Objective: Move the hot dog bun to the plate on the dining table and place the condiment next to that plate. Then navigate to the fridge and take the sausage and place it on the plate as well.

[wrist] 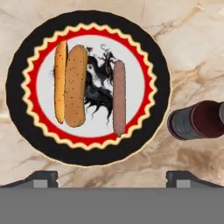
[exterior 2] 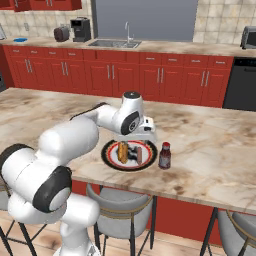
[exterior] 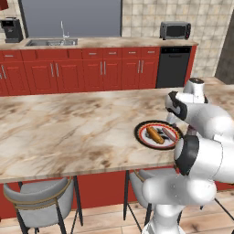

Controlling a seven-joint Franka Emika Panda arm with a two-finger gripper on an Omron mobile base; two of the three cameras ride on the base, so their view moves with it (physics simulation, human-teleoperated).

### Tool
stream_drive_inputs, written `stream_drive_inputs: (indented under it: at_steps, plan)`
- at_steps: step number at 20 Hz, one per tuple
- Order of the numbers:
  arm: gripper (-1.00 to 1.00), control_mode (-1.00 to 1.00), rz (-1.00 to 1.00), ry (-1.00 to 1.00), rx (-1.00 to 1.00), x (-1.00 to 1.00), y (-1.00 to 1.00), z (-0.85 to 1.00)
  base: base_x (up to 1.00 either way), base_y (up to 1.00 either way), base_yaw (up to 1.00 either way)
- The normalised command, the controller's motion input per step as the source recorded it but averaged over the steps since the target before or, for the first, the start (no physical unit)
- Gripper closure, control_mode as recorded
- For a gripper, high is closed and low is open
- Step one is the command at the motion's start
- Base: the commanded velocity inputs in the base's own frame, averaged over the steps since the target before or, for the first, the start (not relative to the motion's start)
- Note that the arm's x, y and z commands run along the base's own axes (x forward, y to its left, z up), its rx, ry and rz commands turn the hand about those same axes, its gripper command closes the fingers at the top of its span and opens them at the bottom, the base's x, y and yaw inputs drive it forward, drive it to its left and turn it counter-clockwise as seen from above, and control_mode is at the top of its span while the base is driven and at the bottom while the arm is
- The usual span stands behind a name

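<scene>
The plate (wrist: pixel 17 87) has a black rim, a red inner ring and dark markings, and lies on the dining table (exterior 2: pixel 215 145). On it rest the tan hot dog bun (wrist: pixel 74 85) and, apart from it, the slim pinkish sausage (wrist: pixel 119 98). Just right of the plate stands the condiment (wrist: pixel 197 120), a dark bottle with a red cap (exterior 2: pixel 164 155). My gripper (wrist: pixel 112 179) hovers straight above the plate, open and holding nothing, its fingertips (wrist: pixel 41 178) spread wide. The left base view also shows the plate (exterior: pixel 141 132) with the bun (exterior: pixel 154 135), partly behind my arm.
Grey stools (exterior: pixel 39 196) (exterior 2: pixel 117 205) stand under the table's near edge. Behind the table runs a red-cabinet counter with a sink (exterior: pixel 51 42), a coffee machine (exterior 2: pixel 80 29), a toaster oven (exterior: pixel 175 30) and a black dishwasher (exterior: pixel 172 66).
</scene>
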Motion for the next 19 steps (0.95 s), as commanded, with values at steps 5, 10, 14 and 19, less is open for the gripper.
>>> stream_drive_inputs:
  at_steps: [5,10,14,19]
  plan:
    - [-1.0,-1.0,0.0,0.05,0.0,-0.96,0.48,1.0,0.0,0.0,0.0]
    - [-1.0,-1.0,-0.02,0.13,0.0,-1.0,0.71,0.84,0.0,0.0,0.0]
    - [-1.0,-1.0,-0.01,0.11,0.0,-1.0,0.81,0.49,0.0,0.0,0.0]
    - [-1.0,-1.0,0.0,0.02,0.0,-0.99,0.75,0.36,0.0,0.0,0.0]
